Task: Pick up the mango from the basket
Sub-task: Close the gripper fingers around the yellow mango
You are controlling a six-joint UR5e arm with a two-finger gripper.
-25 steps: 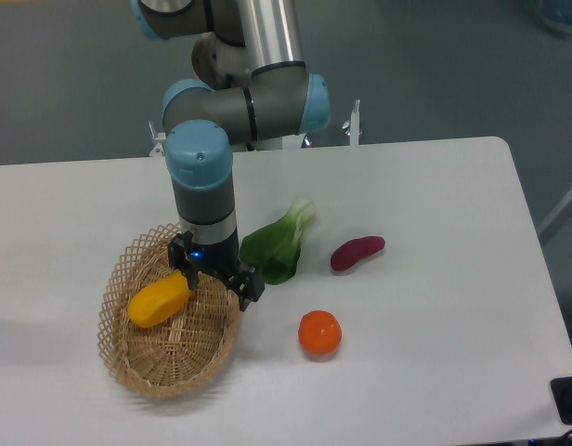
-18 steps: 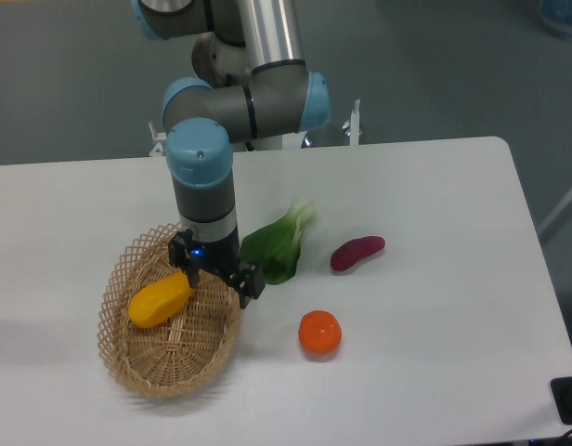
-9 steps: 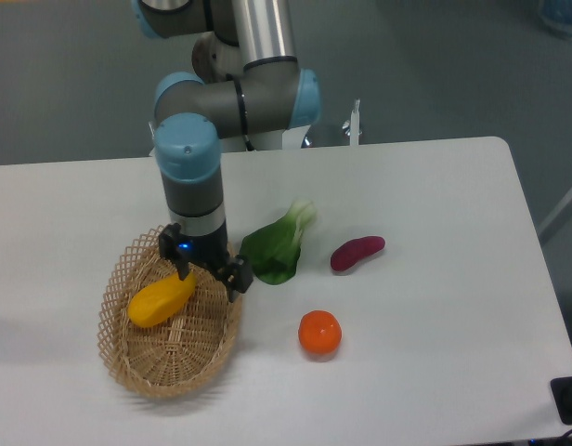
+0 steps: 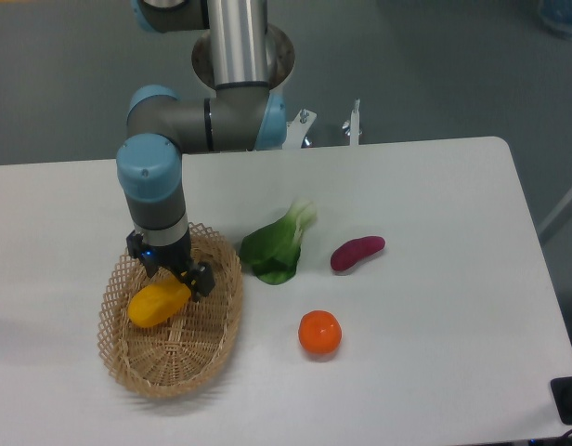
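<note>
The mango (image 4: 158, 304) lies in the left part of the wicker basket (image 4: 212, 344), which sits on the white table (image 4: 435, 279) toward its near left side. The gripper (image 4: 172, 273) hangs over the basket just above the mango's far right end; its dark fingers reach down to either side of that end, but whether the jaws are apart or closed on the fruit cannot be told from this view. Right of the basket lies a green bok choy (image 4: 275, 246), farther right a purple-red sweet potato (image 4: 357, 253), and nearer the camera a round orange (image 4: 319, 333)
</note>
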